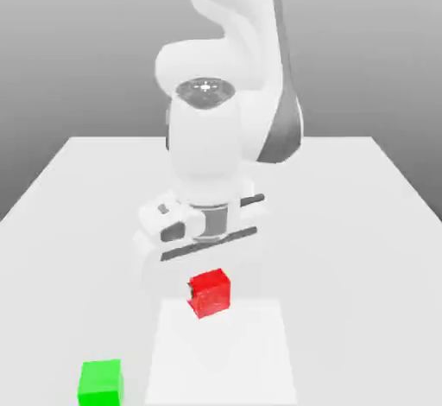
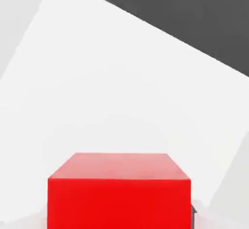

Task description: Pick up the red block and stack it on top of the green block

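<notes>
the claw [image 1: 207,285] is clamped on the red block [image 1: 210,293], just off the white bench [image 1: 363,223], with the green block [image 1: 101,382] at eight o'clock from it; a small, rigid, light-looking cube, best pinched across flat opposite faces.

Arm [image 1: 226,111]: white, bent over desk [image 1: 363,223].
Red block [image 1: 210,293]: directly beneath the claw [image 1: 207,285], tilted.
Green block [image 1: 101,383]: near left of desk, well apart from red block.

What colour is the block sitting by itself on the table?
Bright green; the green block shows best in the exterior view.
</notes>
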You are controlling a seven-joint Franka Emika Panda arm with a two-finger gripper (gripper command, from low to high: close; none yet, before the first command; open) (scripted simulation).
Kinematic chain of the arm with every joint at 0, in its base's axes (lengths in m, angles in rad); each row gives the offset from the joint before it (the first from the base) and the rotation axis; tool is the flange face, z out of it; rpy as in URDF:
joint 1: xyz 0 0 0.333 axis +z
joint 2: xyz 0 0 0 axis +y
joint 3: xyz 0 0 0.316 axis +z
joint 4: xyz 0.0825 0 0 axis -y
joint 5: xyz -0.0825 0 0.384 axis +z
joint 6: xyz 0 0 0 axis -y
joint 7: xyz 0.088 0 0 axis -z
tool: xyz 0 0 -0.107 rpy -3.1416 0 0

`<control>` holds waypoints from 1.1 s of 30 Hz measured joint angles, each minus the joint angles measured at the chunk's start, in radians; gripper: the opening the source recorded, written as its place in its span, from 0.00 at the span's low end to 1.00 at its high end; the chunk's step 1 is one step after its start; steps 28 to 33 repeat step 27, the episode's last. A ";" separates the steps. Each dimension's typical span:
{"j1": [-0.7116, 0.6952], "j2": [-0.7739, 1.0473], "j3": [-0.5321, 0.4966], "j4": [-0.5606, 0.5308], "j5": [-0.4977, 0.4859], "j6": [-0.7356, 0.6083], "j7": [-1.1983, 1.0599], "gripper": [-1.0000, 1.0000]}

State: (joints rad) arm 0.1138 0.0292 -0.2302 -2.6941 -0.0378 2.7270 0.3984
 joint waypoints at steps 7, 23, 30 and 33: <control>-0.065 0.087 -0.043 0.176 0.054 -0.093 0.248 0.00; -0.143 0.328 -0.032 0.340 0.248 -0.036 0.359 1.00; -0.124 0.230 -0.063 0.334 0.184 -0.122 0.406 1.00; -0.124 0.230 -0.063 0.334 0.184 -0.122 0.406 1.00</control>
